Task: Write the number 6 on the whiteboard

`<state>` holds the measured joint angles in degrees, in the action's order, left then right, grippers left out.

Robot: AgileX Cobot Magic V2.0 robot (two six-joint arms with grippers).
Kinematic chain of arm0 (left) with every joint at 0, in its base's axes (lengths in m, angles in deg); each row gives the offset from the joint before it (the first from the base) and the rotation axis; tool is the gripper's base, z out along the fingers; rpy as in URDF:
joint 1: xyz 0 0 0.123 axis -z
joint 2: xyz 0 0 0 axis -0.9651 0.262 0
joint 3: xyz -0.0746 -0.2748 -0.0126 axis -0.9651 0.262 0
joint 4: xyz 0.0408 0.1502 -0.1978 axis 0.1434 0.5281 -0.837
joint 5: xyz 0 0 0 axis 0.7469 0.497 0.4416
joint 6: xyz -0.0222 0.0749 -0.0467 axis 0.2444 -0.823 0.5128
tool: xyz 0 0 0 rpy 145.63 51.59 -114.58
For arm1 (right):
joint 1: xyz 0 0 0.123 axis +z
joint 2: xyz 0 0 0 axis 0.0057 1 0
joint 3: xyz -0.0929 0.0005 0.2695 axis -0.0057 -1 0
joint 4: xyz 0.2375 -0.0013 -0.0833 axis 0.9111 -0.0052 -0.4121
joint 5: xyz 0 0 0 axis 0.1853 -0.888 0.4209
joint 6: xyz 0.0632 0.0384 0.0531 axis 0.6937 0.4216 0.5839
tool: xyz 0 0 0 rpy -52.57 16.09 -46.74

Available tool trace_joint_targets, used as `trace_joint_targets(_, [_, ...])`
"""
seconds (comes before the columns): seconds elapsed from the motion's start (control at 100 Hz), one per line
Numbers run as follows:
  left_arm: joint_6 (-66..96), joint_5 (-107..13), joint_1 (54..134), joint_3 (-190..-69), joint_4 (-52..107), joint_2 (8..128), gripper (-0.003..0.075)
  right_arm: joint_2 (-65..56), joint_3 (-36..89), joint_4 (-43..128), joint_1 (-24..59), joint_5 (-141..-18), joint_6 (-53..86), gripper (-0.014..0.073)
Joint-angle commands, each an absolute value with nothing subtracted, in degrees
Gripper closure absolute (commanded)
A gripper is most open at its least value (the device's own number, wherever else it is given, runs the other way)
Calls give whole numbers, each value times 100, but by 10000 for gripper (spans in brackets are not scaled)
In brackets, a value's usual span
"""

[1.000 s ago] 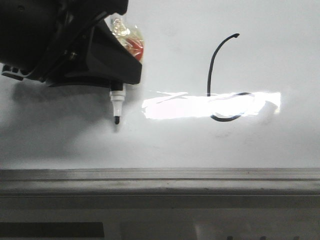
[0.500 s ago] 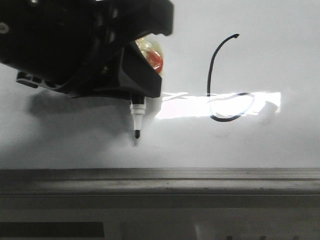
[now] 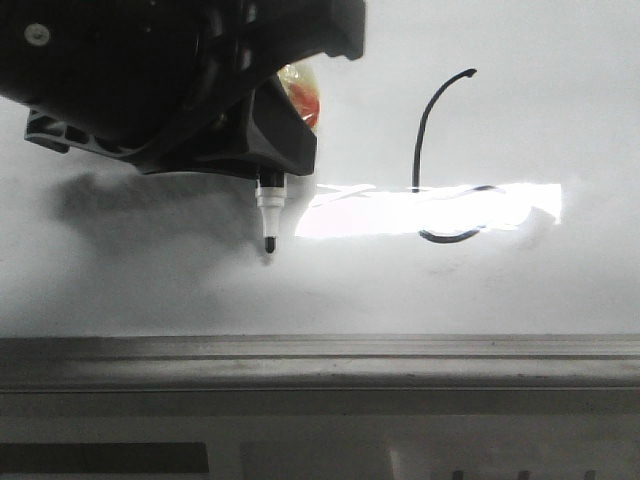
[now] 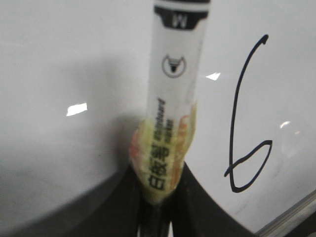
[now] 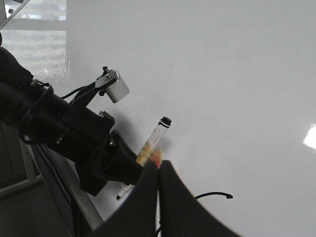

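The whiteboard (image 3: 150, 280) fills the front view. The number 6 (image 3: 422, 150) is drawn on it in thin black line at the right, its loop crossing a bright glare. It also shows in the left wrist view (image 4: 236, 123), and part of its stroke in the right wrist view (image 5: 213, 195). My left gripper (image 3: 266, 172) is shut on a white-bodied marker (image 4: 175, 84) wrapped in yellow-red tape. The marker's black tip (image 3: 268, 243) points down at the board, left of the 6. My right gripper (image 5: 159, 167) is shut and empty, held back away from the marker.
A grey metal ledge (image 3: 320, 362) runs along the board's lower edge. The left arm (image 5: 64, 133) with its white wrist camera (image 5: 117, 89) shows in the right wrist view. A bright rectangular glare (image 3: 380, 212) lies across the board.
My left gripper has moved right with the marker, toward the 6. The tip dipped lower, then rose a little. The 6 is unchanged.
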<state>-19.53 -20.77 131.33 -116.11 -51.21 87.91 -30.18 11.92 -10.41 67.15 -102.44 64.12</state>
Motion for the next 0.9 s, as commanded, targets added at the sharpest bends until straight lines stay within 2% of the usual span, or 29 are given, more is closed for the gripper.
trace_joint_targets(0.0, [-1939,-966,13019,-11651,-5319,8872,741,-3013,1394,-1217,6685,-9945,6386,659])
trace_joint_targets(0.36, [-1939,-947,13006,-11651,-5319,8925,726,-3013,1394,-1217,6685,-9945,6386,659])
trace_joint_targets(0.6, [-1939,-911,13006,-11651,-5319,8925,498,-3013,1394,-1217,6685,-9945,6386,659])
trace_joint_targets(0.82, [-1939,-911,13006,-11651,-5319,8925,468,-3013,1394,-1217,6685,-9945,6386,659])
trace_joint_targets(0.89, [-1939,-911,13006,-11651,-5319,8925,431,-3013,1394,-1217,6685,-9945,6386,659])
